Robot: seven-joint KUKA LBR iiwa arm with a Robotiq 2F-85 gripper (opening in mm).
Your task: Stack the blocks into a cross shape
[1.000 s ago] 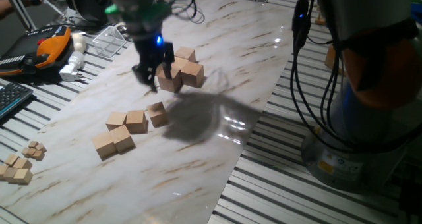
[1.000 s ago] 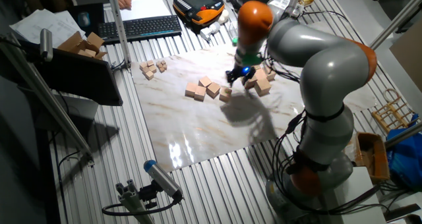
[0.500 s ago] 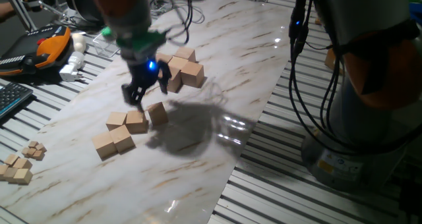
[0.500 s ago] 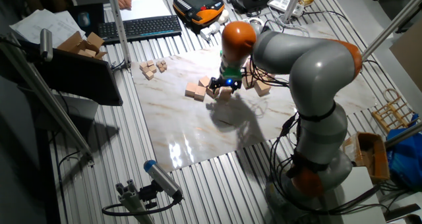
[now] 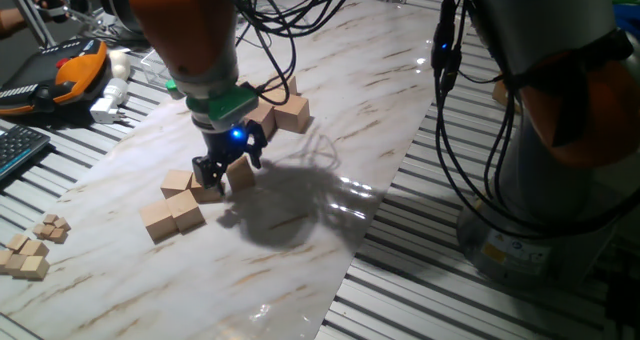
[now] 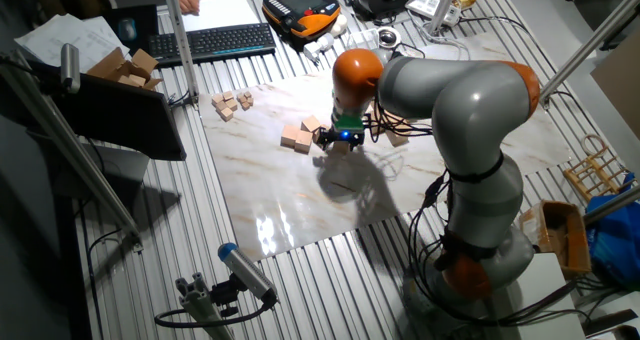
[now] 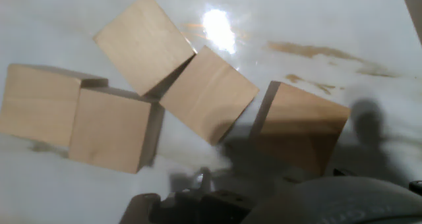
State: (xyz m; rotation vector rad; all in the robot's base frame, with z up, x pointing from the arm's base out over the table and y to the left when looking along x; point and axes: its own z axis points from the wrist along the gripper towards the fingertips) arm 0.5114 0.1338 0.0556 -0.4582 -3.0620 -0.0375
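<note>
One fixed view: the gripper (image 5: 224, 169) sits low over the near cluster of blocks (image 5: 183, 202) on the marble table (image 5: 340, 80); five blocks counted there, one partly hidden by the fingers; a second group (image 5: 284, 112) lies behind the arm, count unclear. Tiny cubes (image 5: 30, 248) lie at the left edge; orange pendant (image 5: 68, 68) and keyboard (image 5: 20, 150) sit beyond. The other fixed view: the arm (image 6: 440, 90) covers the far group; tiny cubes (image 6: 231, 104), keyboard (image 6: 215, 42) and paper (image 6: 225, 8) lie behind. Hand view: five blocks (image 7: 208, 93) counted, four touching, one apart at right (image 7: 298, 126). The jaws are apart.
</note>
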